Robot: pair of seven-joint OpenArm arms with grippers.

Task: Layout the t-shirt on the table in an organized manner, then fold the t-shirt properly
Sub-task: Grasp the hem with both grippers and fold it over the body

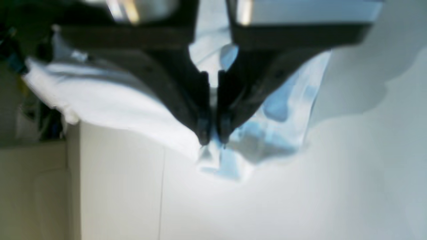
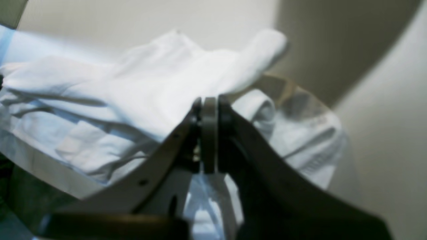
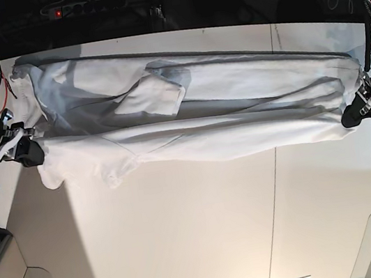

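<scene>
T-shirt (image 3: 238,113) stretched across far side of table (image 3: 187,237); left pincer (image 3: 351,113) at one end; right pincer (image 3: 32,150) at other

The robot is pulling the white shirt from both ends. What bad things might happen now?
1. The t-shirt is stretched tight between the left gripper and the right gripper; more pulling might make it slip out.
2. It lies bunched in long folds, one sleeve flopped on top, so it may land crumpled.
3. It hangs near the table's far edge and might slide off.
</scene>
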